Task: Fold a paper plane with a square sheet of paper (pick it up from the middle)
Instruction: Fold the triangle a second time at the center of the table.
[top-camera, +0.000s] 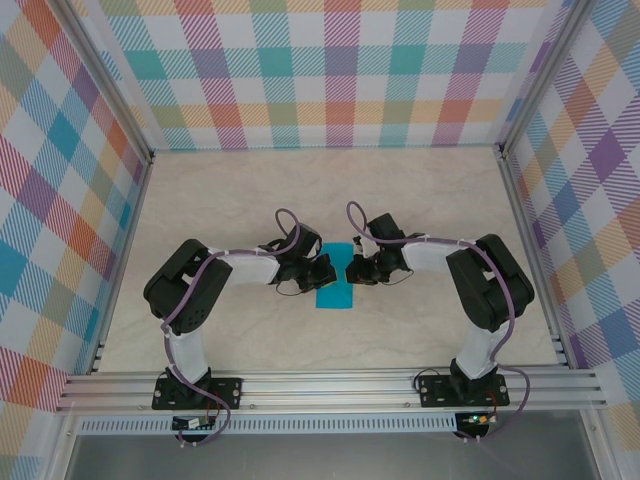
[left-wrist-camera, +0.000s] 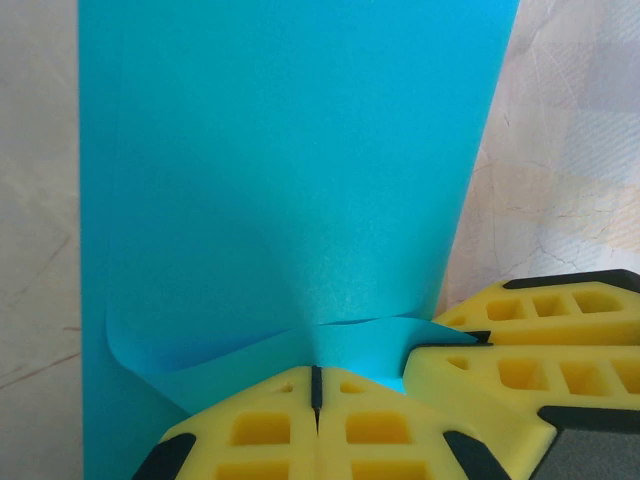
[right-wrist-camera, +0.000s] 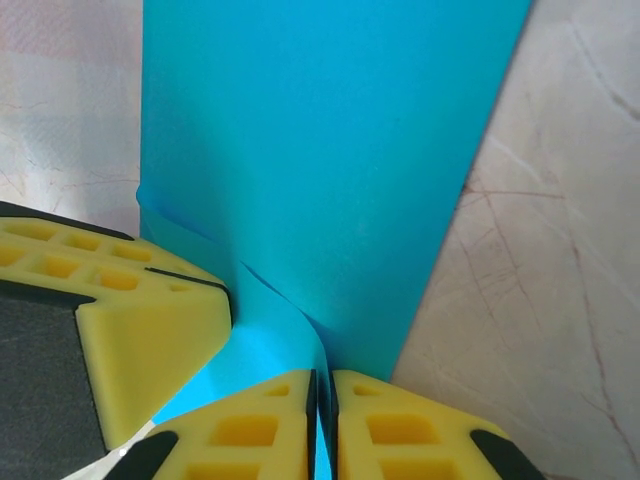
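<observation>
No words, numbers, brands or signs can be read; the sheet of paper (left-wrist-camera: 280, 180), the desk (top-camera: 250, 190) and the checked walls (top-camera: 330, 70) carry no writing.

The square sheet of paper (left-wrist-camera: 290, 180) is thin, smooth paper, matt with a faint sheen (softly buckled low in frame). The fingers (left-wrist-camera: 265, 430) of the left gripper (left-wrist-camera: 315, 385) look like matt yellow moulded plastic, black-edged. The table (right-wrist-camera: 540, 300), right of frame, is smooth, marble-veined and matt. The bottom rails (top-camera: 330, 385) are ribbed bare metal.
</observation>
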